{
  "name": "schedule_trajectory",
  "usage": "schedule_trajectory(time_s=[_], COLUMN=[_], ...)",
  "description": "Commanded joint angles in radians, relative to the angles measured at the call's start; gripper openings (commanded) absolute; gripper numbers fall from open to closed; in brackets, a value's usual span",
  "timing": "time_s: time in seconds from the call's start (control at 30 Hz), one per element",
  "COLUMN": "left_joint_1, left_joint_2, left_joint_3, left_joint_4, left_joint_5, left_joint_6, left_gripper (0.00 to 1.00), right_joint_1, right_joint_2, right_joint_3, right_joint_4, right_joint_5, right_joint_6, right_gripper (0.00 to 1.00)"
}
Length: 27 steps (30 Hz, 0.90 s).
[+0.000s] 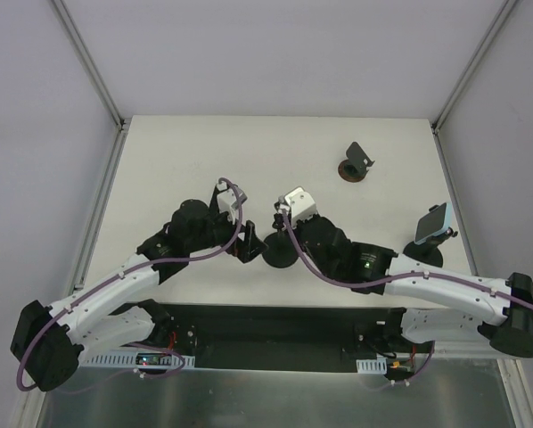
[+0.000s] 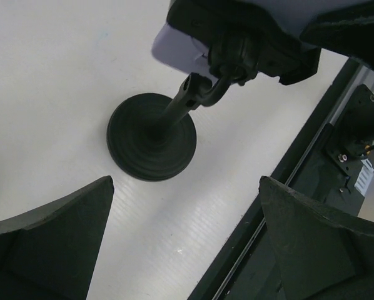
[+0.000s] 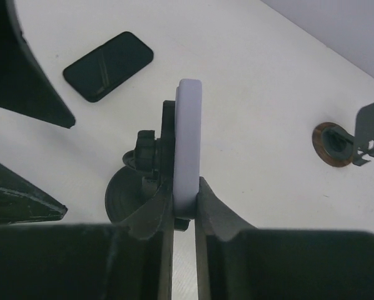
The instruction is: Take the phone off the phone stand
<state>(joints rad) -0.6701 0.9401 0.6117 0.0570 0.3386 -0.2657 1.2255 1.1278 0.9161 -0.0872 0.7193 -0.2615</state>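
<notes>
the pale lavender phone sits in the cradle of the black phone stand mid-table, between the two arms. it stands on edge, its thin side running straight away from the right wrist camera; whether that is its long side i cannot tell. the right gripper is closed on its near end, a finger on each face. the left gripper hangs beside the stand, jaws spread wide, holding nothing. three phones: this one, a black phone flat on the table, and a blue-cased phone on a second stand at the right edge. three stands: the third stand, brown-based, is farther back.
</notes>
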Motion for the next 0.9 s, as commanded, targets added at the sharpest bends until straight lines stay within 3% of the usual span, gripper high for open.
schedule_trajectory(time_s=[0.0, 0.07, 0.4, 0.6, 0.87], left_joint_1=[-0.045, -0.065, -0.117, -0.146, -0.175], left_joint_2=[0.028, 0.038, 0.124, 0.209, 0.299], left_joint_3=[0.043, 0.046, 0.059, 0.076, 0.106], left_joint_4=[0.081, 0.099, 0.236, 0.322, 0.411], left_joint_5=[0.054, 0.050, -0.073, -0.157, -0.145], left_joint_6=[0.089, 0.112, 0.181, 0.224, 0.230], left_gripper=[0.99, 0.99, 0.98, 0.89, 0.73], right_joint_1=[-0.033, -0.055, -0.083, -0.081, -0.083], right_joint_2=[-0.101, -0.131, -0.154, -0.160, -0.163], right_joint_3=[-0.034, -0.049, -0.074, -0.074, -0.082], right_joint_4=[0.040, 0.037, 0.015, 0.015, 0.010], right_joint_5=[-0.162, -0.196, -0.233, -0.248, -0.264], right_joint_6=[-0.030, -0.045, -0.047, -0.024, 0.001], right_gripper=[0.09, 0.03, 0.05, 0.06, 0.07])
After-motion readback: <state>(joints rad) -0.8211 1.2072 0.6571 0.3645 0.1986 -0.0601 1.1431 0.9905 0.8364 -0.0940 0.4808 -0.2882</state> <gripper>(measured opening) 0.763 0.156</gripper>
